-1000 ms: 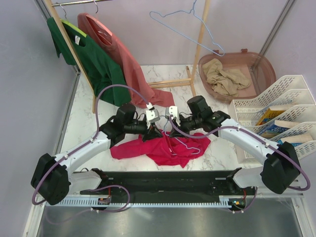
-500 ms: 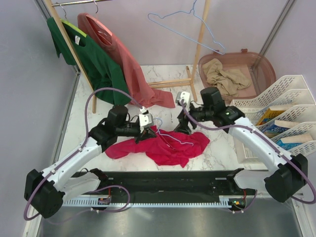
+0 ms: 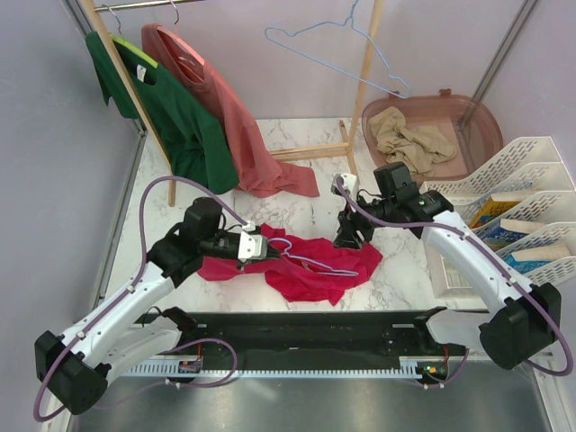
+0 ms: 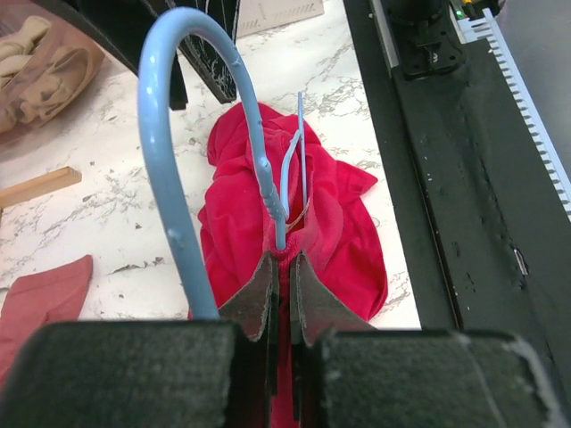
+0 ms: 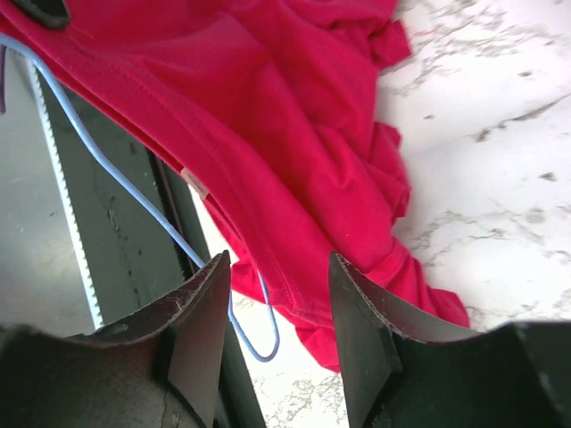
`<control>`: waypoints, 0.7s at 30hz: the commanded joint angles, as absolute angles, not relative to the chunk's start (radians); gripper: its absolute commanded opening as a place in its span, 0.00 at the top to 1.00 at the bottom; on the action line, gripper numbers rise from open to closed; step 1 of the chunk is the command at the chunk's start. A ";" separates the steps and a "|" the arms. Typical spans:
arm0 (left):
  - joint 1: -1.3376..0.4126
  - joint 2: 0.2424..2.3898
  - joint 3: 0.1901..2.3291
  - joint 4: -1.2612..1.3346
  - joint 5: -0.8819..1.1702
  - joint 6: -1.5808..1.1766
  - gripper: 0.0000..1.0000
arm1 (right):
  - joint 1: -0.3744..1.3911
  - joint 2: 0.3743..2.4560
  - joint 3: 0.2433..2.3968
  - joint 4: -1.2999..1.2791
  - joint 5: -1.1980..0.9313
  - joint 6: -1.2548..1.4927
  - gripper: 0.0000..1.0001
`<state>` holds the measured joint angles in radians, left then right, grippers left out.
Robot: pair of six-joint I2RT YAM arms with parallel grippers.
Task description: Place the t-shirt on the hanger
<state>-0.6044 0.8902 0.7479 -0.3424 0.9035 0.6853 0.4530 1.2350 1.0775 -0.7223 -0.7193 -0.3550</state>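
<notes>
The left claw point(image 4: 284, 267) is clamped tight on the neck of the hanger point(image 4: 169, 178). The right claw point(image 5: 277, 267) hangs parted and empty over the t-shirt point(image 3: 315, 274) on the table point(image 3: 400, 274).

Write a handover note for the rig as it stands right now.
Left gripper: shut on the hanger at the base of its hook.
Right gripper: open, holding nothing, above the right end of the shirt.
Things: shirt crumpled on the table between the arms, hanger lying across it.
Done: hanger gripped.
Left: work the hanger into the shirt so the shoulders sit on it. Whether any wire is already inside the cloth cannot be told.
</notes>
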 commanded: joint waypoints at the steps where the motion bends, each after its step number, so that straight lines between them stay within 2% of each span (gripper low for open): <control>1: -0.609 0.890 0.796 -0.353 0.973 0.785 0.98 | 0.459 1.276 1.060 -0.788 -0.802 -0.446 0.46; 8: -0.620 0.887 0.807 -0.353 0.973 0.790 0.98 | 0.543 1.313 1.002 -0.710 -0.798 -0.430 0.50; 21: -0.621 0.902 0.822 -0.344 0.962 0.744 0.98 | 0.591 1.307 0.876 -0.583 -0.603 -0.443 0.48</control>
<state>-0.6178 0.8955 0.7780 -0.3691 0.9264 0.7444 0.5835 1.3190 0.9295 -0.6437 -0.6724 -0.4152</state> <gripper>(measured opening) 0.046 0.513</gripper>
